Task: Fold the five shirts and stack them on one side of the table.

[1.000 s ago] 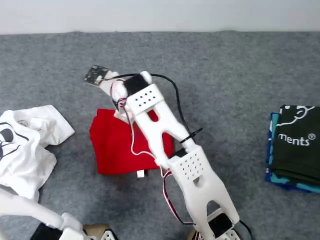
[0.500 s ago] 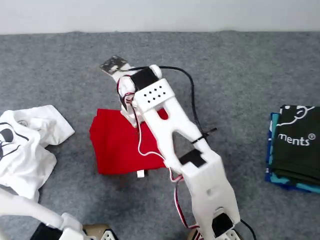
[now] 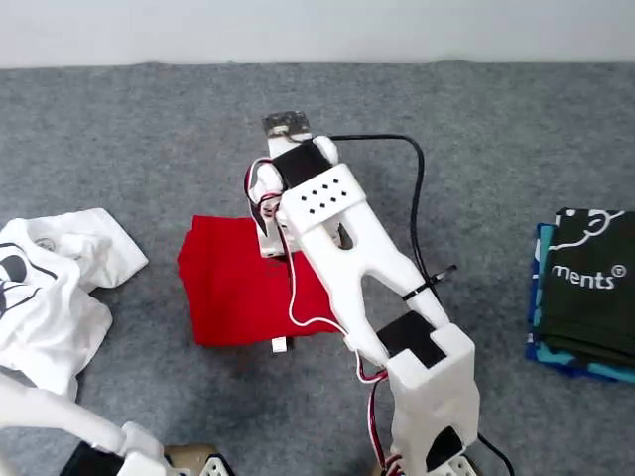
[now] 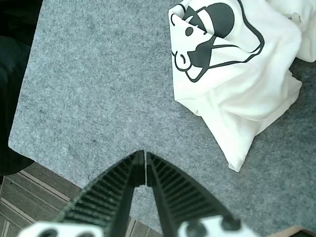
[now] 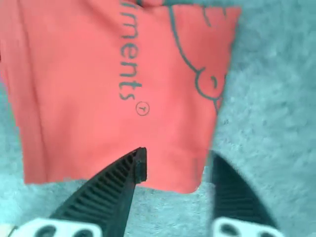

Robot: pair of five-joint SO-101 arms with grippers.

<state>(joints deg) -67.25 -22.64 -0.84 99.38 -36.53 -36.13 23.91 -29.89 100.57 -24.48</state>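
A folded red shirt (image 3: pixel 233 283) lies flat on the grey table (image 3: pixel 476 169), left of centre. My right gripper (image 5: pixel 177 168) hovers open over the red shirt (image 5: pixel 108 89), close to one of its folded edges, with nothing between its fingers. From above, the right arm (image 3: pixel 337 228) reaches from the front edge across that shirt. A crumpled white shirt (image 3: pixel 50 288) with a black print lies at the table's left side. My left gripper (image 4: pixel 145 160) is shut and empty above bare felt, a short way from the white shirt (image 4: pixel 232 74).
A stack of folded shirts (image 3: pixel 585 293), dark green on top and blue beneath, sits at the right edge. The table's edge (image 4: pixel 29 153) with wooden floor beyond is close to the left gripper. The left arm's link (image 3: pixel 60 421) lies at the front left.
The right arm's wrist has swung to the right over the red shirt's far edge. The shirts and the left arm have not moved.
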